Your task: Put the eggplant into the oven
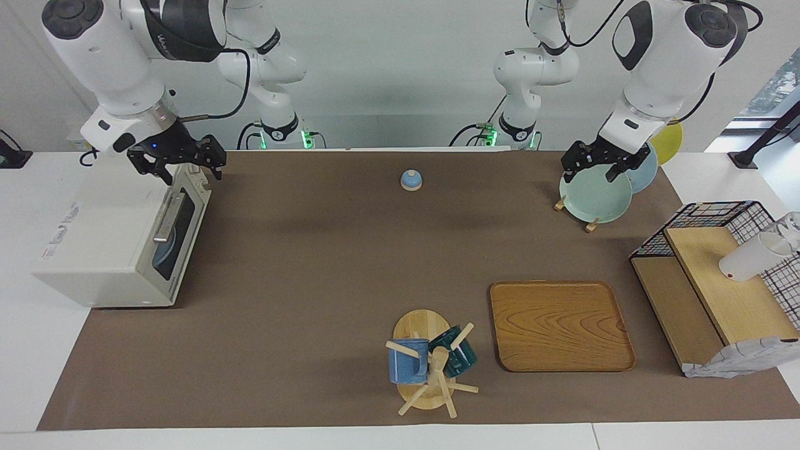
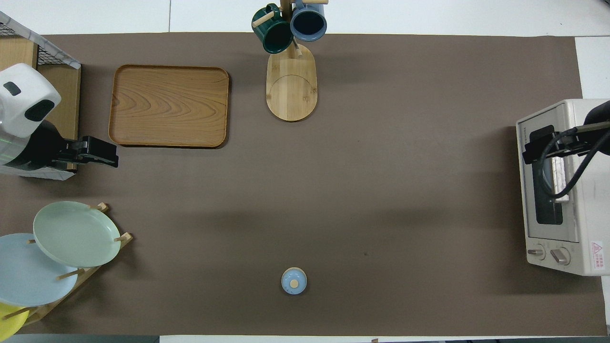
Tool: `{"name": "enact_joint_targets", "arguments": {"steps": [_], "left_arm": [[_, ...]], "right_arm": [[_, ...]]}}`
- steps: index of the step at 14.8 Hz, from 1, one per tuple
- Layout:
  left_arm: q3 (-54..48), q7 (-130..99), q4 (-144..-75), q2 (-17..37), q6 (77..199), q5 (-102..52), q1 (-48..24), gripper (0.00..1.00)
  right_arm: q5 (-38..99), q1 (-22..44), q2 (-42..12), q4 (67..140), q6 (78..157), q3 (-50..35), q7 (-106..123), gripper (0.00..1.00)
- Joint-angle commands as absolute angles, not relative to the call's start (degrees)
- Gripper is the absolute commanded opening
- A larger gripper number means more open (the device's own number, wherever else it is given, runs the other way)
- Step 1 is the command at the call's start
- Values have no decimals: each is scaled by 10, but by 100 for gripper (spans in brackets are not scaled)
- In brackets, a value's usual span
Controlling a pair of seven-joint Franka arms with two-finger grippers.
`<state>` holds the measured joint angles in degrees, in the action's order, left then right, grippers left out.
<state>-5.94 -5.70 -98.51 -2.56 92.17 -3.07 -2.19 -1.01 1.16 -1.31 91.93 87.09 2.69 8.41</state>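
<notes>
Both grippers are open and empty: right gripper [image 1: 185, 167] hangs over the closed oven [image 1: 119, 240], left gripper [image 1: 599, 166] waits over the plates [image 1: 595, 197]. No eggplant shows; perhaps already inside. Next I judge checking this.

It looked like a robotics lab staged as a kitchen: two white arms bolted at a brown-matted worktop [image 1: 312, 250], bare walls, trailing cables.

Bright even overhead light; soft faint shadows on mat [image 1: 312, 262]; sharp.
</notes>
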Motion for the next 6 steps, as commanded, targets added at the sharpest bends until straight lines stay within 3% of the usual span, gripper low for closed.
{"name": "enact_joint_targets", "arguments": {"steps": [1, 6], "left_arm": [[-60, -56, -983, -31, 915, -21, -20, 100], [-60, -57, -983, -31, 915, -21, -20, 100]], "right_arm": [[1, 11, -16, 913, 890, 28, 75, 100], [1, 13, -15, 913, 892, 28, 75, 100]]}}
